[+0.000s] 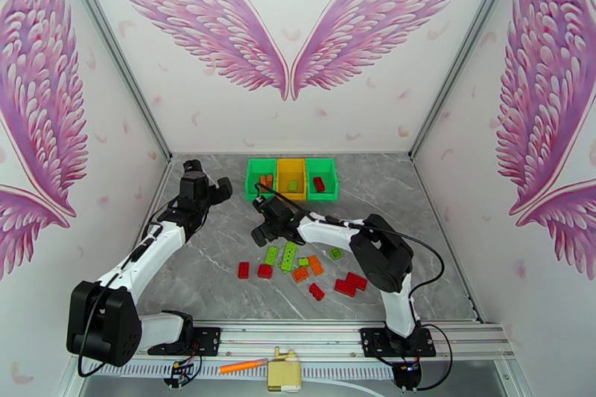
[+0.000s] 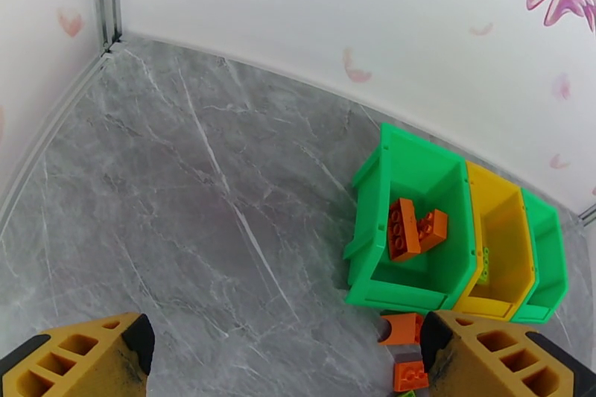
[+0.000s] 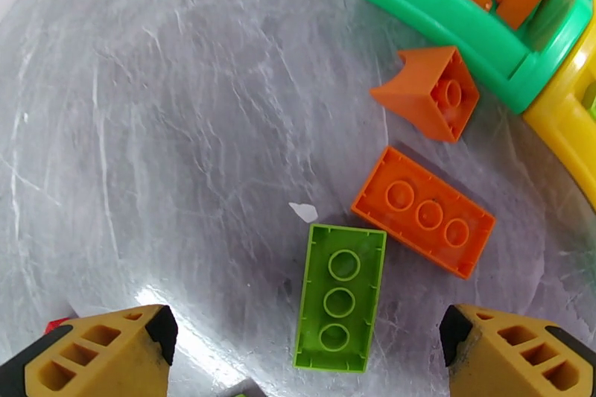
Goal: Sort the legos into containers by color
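Roughly: containers [image 1: 257, 196] sit mid-frame in the top view. Left gripper [image 2: 287, 342] is spread and empty, off to their left. Right gripper [image 3: 304, 331] is nearer, jaws wide and empty. Light green lego [image 3: 340, 294] lies on the table at lower centre between its fingers, long axis up-down, crosswise to the jaws.

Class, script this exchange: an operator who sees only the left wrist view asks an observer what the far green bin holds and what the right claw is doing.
Operator: What is in the far green bin?
Observer: One red brick lies in the far green bin.
Operator: And the right claw?
Observer: The right claw is open over a green brick, which lies beside a long orange brick.
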